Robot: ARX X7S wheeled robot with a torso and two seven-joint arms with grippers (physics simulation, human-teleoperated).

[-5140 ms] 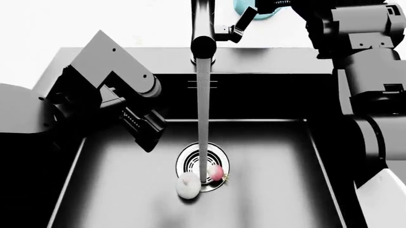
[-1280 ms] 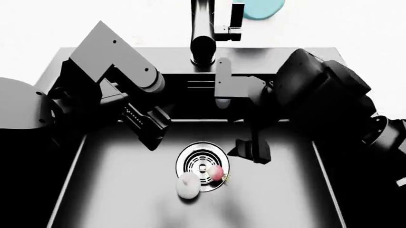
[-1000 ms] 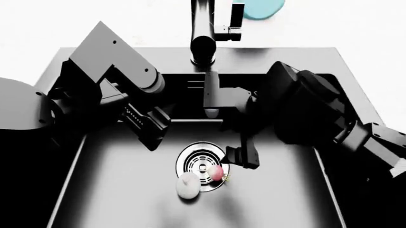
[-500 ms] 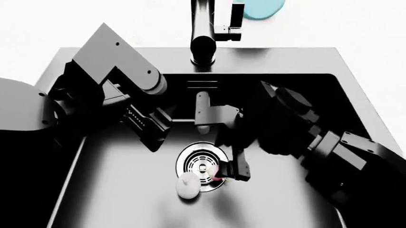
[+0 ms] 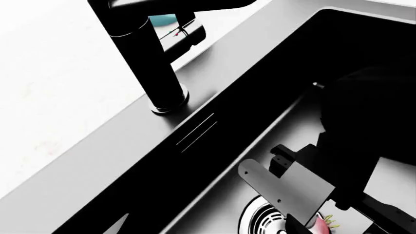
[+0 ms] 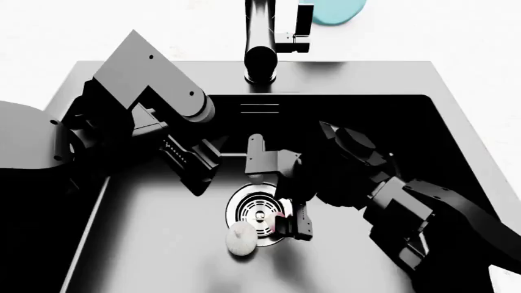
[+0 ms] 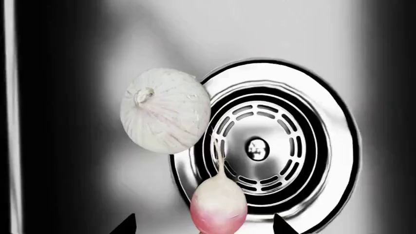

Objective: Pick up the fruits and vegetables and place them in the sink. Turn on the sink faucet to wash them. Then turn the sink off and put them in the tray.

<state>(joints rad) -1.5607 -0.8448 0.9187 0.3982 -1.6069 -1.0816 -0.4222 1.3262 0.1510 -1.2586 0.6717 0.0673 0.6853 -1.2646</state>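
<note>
The pink-red radish [image 7: 217, 204] lies on the drain's edge [image 7: 325, 122] in the black sink [image 6: 146, 250], root tail pointing away from the wrist camera. My right gripper [image 7: 204, 226] is open, one fingertip on each side of the radish with a gap on both sides. In the head view that gripper [image 6: 294, 223] hides most of the radish. The whitish garlic bulb [image 6: 240, 238] [image 7: 165, 109] rests beside the drain. My left gripper [image 6: 194, 166] hangs open over the basin's left part, holding nothing. No water runs from the black faucet [image 6: 260, 36] [image 5: 153, 68]. The tray is partly in view.
The teal tray lies on the white counter behind the faucet's side lever [image 6: 294, 43]. The sink's grey rim [image 6: 163, 73] surrounds the basin. My right forearm [image 6: 423, 213] reaches across the basin's right half.
The water stream seen earlier has stopped. My right arm has come down from the faucet lever into the basin, and its gripper now straddles the radish. The left arm has hardly moved.
</note>
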